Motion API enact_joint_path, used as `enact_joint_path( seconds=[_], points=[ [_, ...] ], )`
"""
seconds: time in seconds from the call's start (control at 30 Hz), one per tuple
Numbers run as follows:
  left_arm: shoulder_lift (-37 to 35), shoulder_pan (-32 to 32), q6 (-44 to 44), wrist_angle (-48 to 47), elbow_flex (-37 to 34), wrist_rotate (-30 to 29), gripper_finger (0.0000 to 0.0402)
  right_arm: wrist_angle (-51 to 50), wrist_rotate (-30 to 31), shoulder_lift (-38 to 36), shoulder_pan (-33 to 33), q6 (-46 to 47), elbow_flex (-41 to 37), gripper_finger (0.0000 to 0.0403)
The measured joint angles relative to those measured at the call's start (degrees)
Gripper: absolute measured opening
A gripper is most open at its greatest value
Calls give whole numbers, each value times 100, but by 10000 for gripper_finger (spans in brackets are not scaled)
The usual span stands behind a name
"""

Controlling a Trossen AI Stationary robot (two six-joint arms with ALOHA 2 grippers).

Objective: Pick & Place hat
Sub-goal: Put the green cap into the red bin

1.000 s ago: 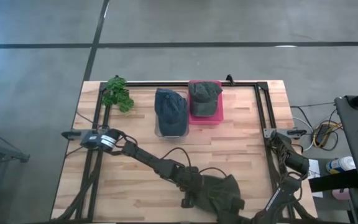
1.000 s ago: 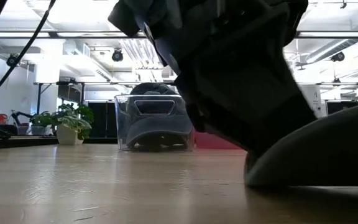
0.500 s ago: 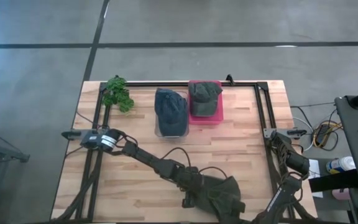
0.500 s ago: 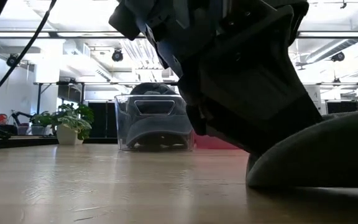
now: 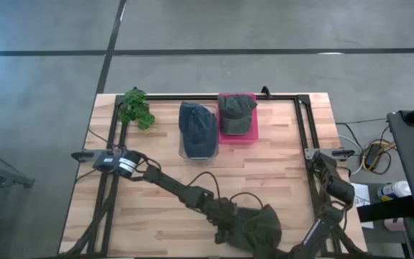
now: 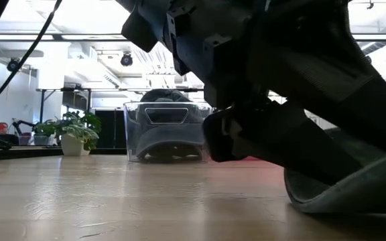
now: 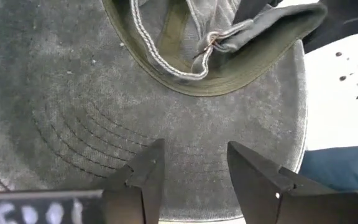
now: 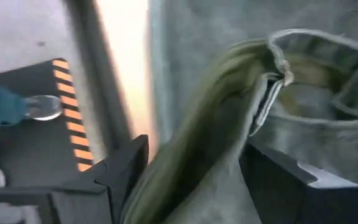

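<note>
Two grippers at near desk edge, both on olive hat. Left gripper over brim, fingers apart, not clamped. Right gripper grasping hat's rim fabric between its fingers. Hat partly lifted, brim edge touching desk in low view. Far side: blue hat in clear bin, another hat in pink bin; plant at far left.

Matt olive cloth hat on pale planked wood table.
</note>
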Motion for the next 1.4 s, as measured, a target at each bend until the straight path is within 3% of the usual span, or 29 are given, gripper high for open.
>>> enact_joint_path(
  seconds=[0.23, 0.43, 0.57, 0.63, 0.77, 0.9, 1.03, 1.23, 1.4],
  points=[
    [0, -60, -193, 329, 183, 41, 167, -957, -192, -50, -347, -260, -17, 203],
    [-14, -47, -104, 680, 914, -186, 167, -901, -578, -417, -550, -1022, -20, 119],
    [-65, -20, 702, 188, 1575, -311, 167, -1278, -593, -857, -550, -1291, -43, 54],
    [-113, 1, 1067, -501, 1962, -372, 167, -1664, -628, -1106, -548, -1089, -110, 28],
    [-292, -16, 1498, -2002, 2844, -782, 167, -1540, -801, -1928, -561, -665, -507, 19],
    [-367, -75, 1857, -3231, 3785, -1173, 167, -714, -1002, -3029, -684, -542, -1203, 19],
    [-407, -124, 2290, -3890, 4367, -1718, 167, 516, -909, -4243, -817, -357, -2227, 19],
    [-1028, -227, 2513, -4319, 3636, -2542, 167, 4070, -1297, -5853, -945, -389, -4577, 20],
    [-1413, -203, 2292, -4296, 2770, -2633, 167, 6769, -1603, -6391, -1006, 21, -6285, 20]
  ],
)
